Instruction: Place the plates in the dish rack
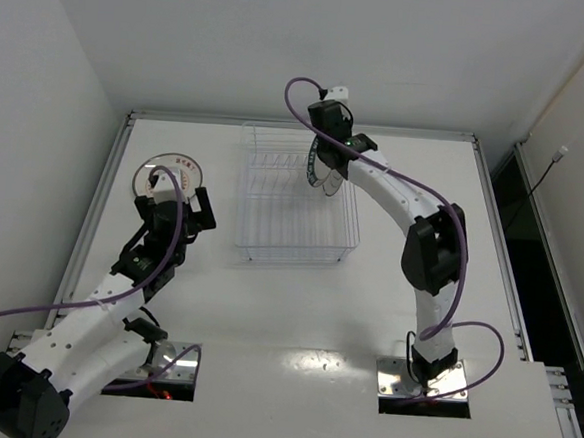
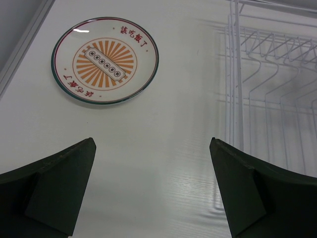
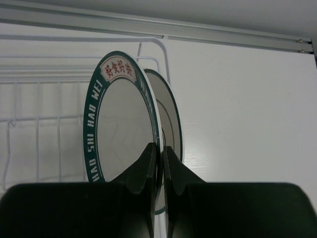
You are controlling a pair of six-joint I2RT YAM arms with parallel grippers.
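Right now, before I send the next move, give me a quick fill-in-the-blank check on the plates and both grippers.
1. The right gripper holds the teal-rimmed plate ____, on its edge, at the dish rack.
2. The sunburst plate lies flat on the ____.
3. In the top view, that plate sits to the ____ of the rack.
4. The left gripper is ____, with nothing between its fingers.
Missing words: upright; table; left; open.

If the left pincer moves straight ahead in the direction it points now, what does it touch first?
Probably the bare table, between the orange-patterned plate and the dish rack; depth is unclear.
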